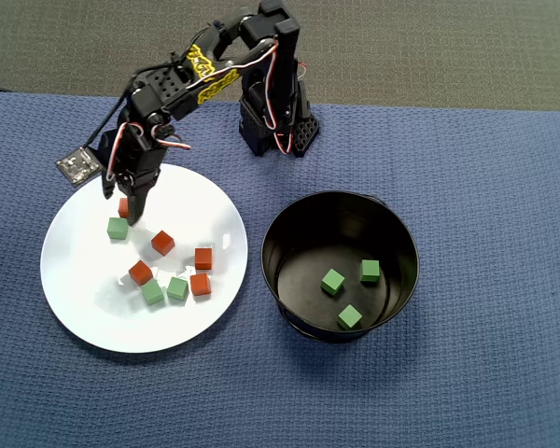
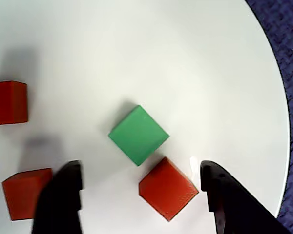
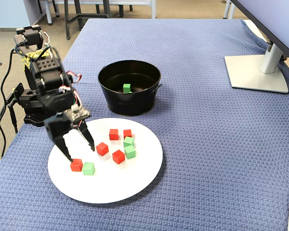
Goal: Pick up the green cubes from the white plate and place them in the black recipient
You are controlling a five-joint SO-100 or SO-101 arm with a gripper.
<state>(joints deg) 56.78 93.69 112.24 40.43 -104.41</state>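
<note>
In the overhead view, the gripper (image 1: pixel 121 207) is seen spread wide at the left, low over the white plate (image 1: pixel 93 317), nothing pinched. A red-orange cube (image 2: pixel 168 188) sits between the fingers in the wrist view, a green cube (image 2: pixel 138 134) touching it just ahead. Two more green cubes (image 1: pixel 164 290) are spotted mid-plate among red-orange ones. Further right, three green cubes (image 1: pixel 350 285) lie inside the black recipient (image 1: pixel 289 308), beside the plate.
</note>
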